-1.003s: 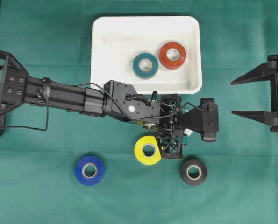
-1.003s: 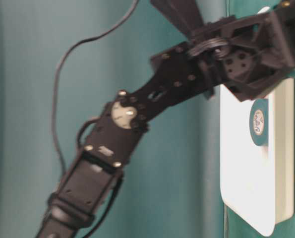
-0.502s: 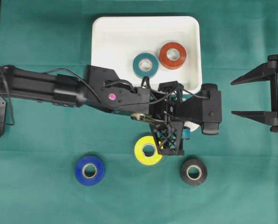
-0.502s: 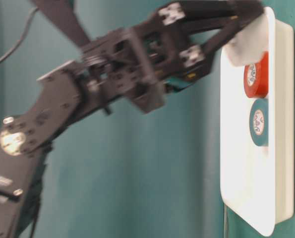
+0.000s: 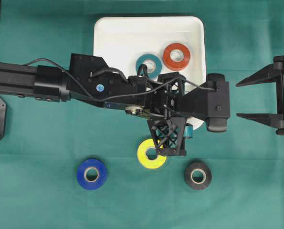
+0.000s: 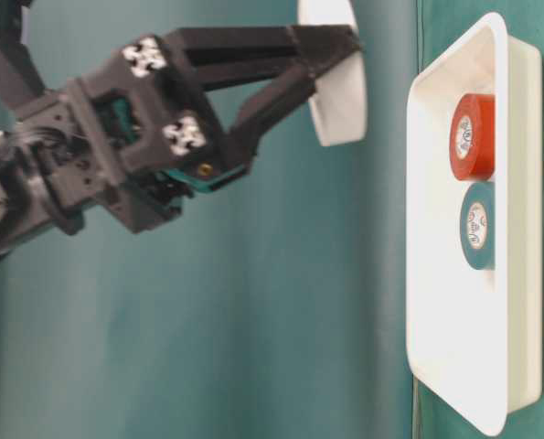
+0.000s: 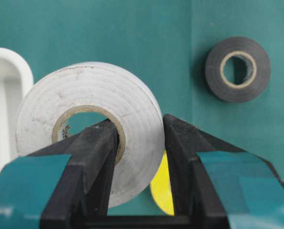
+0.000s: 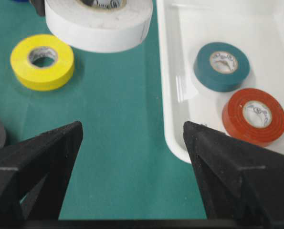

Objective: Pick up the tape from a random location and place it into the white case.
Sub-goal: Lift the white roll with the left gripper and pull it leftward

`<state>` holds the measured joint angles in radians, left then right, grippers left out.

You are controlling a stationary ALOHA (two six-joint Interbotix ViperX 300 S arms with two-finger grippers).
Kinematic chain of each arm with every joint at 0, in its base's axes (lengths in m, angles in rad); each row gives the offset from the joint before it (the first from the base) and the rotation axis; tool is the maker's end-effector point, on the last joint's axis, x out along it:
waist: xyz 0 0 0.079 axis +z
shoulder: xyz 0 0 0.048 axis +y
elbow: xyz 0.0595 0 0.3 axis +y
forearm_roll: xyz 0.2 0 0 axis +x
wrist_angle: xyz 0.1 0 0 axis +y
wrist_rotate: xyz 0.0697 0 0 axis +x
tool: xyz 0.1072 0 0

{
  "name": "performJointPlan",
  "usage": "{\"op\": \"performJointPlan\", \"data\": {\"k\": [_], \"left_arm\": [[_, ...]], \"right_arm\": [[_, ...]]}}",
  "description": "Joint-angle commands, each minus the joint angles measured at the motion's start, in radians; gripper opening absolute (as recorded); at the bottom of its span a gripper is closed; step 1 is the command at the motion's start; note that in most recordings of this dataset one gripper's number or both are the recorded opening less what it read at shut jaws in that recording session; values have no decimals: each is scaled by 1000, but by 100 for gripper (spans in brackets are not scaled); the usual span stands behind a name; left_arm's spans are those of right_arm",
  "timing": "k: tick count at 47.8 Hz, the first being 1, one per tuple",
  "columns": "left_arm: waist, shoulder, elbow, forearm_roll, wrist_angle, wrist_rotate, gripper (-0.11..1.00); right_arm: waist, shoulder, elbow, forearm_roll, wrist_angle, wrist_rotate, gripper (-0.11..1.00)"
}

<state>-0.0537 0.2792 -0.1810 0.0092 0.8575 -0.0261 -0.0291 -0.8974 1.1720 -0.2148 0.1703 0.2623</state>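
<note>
Lifted higher since a moment ago, left gripper (image 7: pixel 139 157) clamps the white tape (image 7: pixel 91 124) by its wall, beside the white case (image 5: pixel 149 28); right gripper (image 8: pixel 132 133) rests spread wide

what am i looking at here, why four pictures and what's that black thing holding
It is a two-armed robot on a green cloth, seen at one moment by four cameras: one overhead, one at table level, one on each wrist. The left gripper pinches a white tape roll, one finger through its hole, lifted above the cloth beside the white case. That tray holds a teal roll and a red roll. Yellow, blue and black rolls lie on the cloth. The right gripper is open, holding nothing.
</note>
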Motion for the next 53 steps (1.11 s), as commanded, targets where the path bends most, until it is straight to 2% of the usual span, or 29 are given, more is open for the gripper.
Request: {"op": "performJointPlan", "data": {"k": [1,10,53], "left_arm": [[-6,-57,-52,2,15,9,26],[-17,-71,-92,2,35,41,26],[-17,-77,-83,2,37,41,26]], "right_arm": [[-2,5,-20,-2,-2,0,85],[-2,5,-20,-2,2,-2,85],[-2,6,-20,-2,2,-2,85]]}}
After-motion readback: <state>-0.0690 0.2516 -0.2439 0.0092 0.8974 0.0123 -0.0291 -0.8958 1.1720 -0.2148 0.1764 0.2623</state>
